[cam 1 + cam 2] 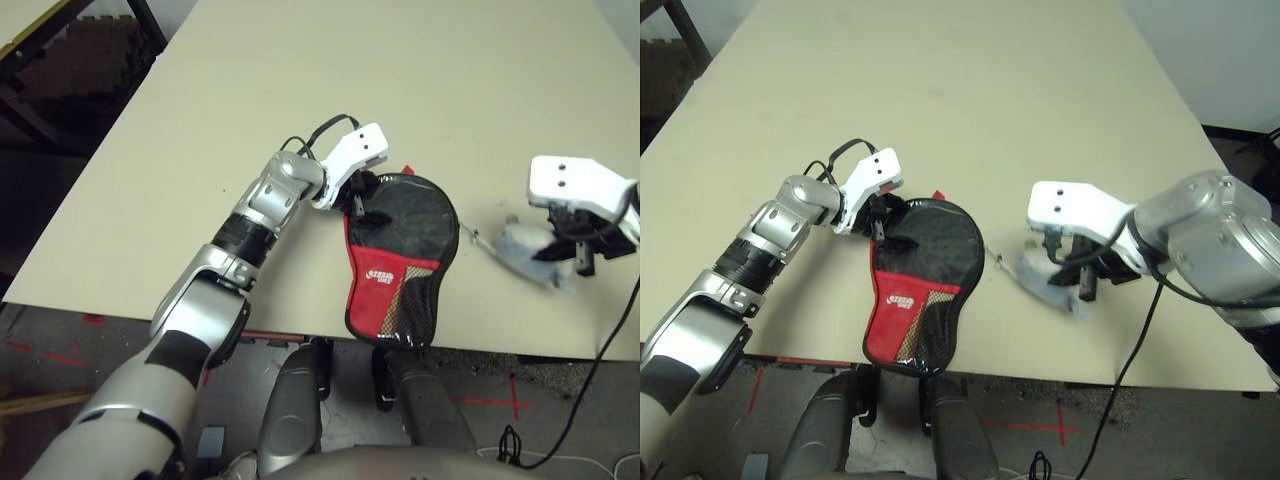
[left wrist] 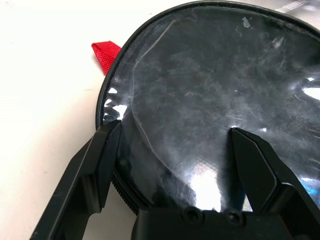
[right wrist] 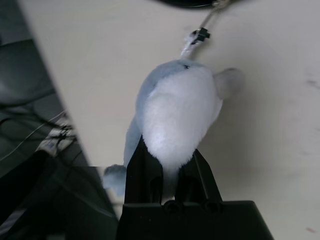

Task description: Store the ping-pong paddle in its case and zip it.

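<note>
The black case (image 1: 400, 250) lies flat near the table's front edge, its red lettered panel toward me and its narrow end at the edge. Through its clear side (image 2: 200, 90) shows the black face of the ping-pong paddle. My left gripper (image 1: 360, 195) is open at the case's far left rim, its fingers (image 2: 95, 170) straddling the rim beside a red loop (image 2: 106, 52). To the right of the case, my right gripper (image 1: 565, 255) is shut on a pale grey-white plush lump (image 3: 180, 115), which a thin cord (image 3: 200, 35) ties toward the case.
The beige table (image 1: 300, 80) stretches bare behind the case. Its front edge runs just below the case and the plush lump. A black cable (image 1: 600, 370) hangs from my right arm past that edge. Dark furniture (image 1: 60, 80) stands beyond the table's left side.
</note>
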